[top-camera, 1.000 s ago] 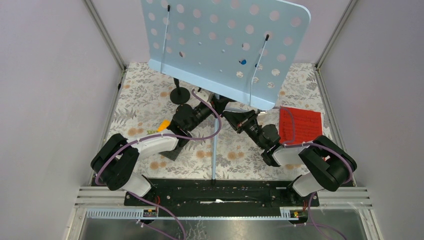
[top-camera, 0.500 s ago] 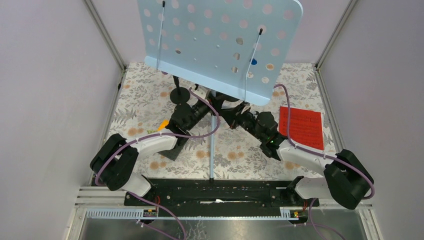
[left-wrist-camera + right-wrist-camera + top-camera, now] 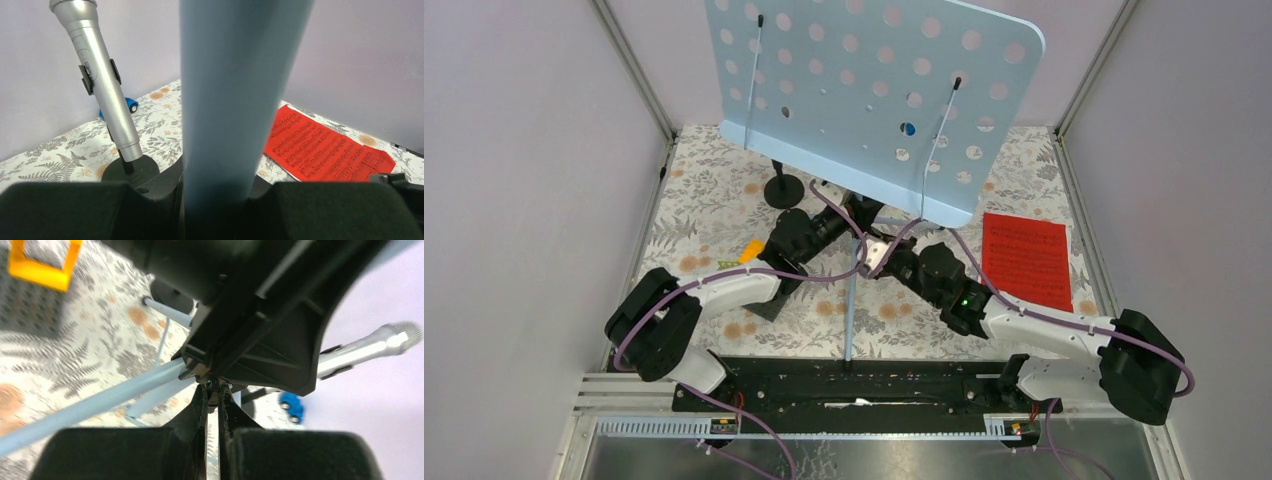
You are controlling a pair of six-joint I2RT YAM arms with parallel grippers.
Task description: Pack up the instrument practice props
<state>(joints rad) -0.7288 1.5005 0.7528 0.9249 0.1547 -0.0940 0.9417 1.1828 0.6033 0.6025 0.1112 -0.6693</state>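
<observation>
Clerk: Item one, sheet-music holder (image 3: 874,90), pale blue, perforated; stood upright on the surface (image 3: 714,215) and tilted over its rear half. Hold recorded?

Checker: Pole (image 3: 235,90) is gripped by the left claw (image 3: 220,210), clenched around it, judged to steady the stand. Right claw (image 3: 213,405) is pinched nearly shut on a small fitting (image 3: 214,386) beneath a black housing (image 3: 260,315). A leg release is suspected, but the part cannot be identified.

Clerk: Item two, red music sheet (image 3: 1025,258), laid flat at right, not yet packed. Item three?

Checker: Silver microphone (image 3: 100,75), propped in a round-based mount (image 3: 131,171). It is shown by both wrist views; from above just the mount's base is seen, the rest being covered by the holder. Blue toy car (image 3: 131,105), behind it, is not listed for packing.
</observation>
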